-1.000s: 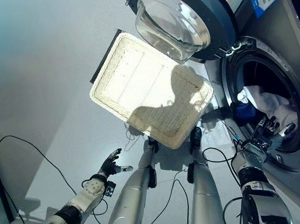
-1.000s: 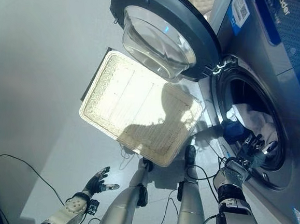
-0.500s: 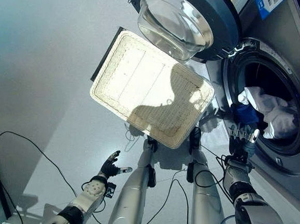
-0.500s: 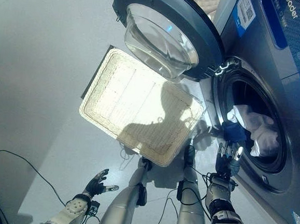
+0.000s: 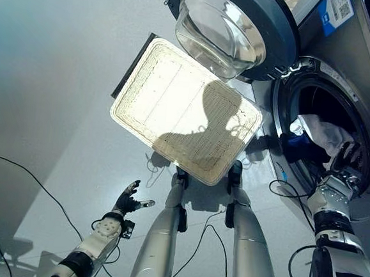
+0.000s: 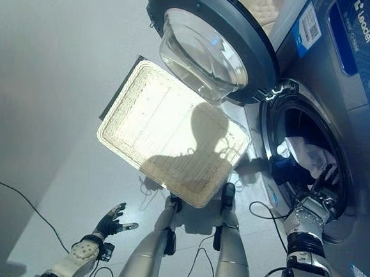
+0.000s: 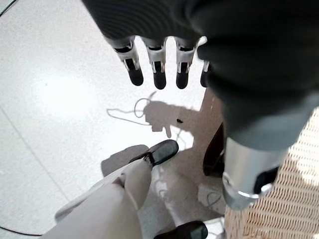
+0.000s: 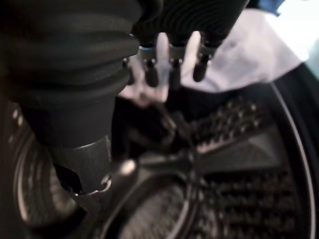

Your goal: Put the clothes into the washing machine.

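Washing machine point(image 5: 369, 82): we see its door point(image 5: 235, 27) open.
Basket point(image 5: 187, 110): on floor beside it.
Clothes point(image 5: 323, 133): white and blue, inside the drum.
Right hand point(image 5: 345, 157): at drum mouth, fingers straight, holding nothing.
Left hand point(image 5: 127, 201): over floor, fingers spread.

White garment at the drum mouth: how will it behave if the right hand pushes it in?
The white garment lies crumpled, so probably floppy: it should fold, not slide. Light-looking; part could drape back over the door rim. Right hand sits beside it.

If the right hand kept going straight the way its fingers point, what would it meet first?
Probably the white cloth lying in the washing machine's dark drum: the right hand points into the opening towards it, though depth is unclear.
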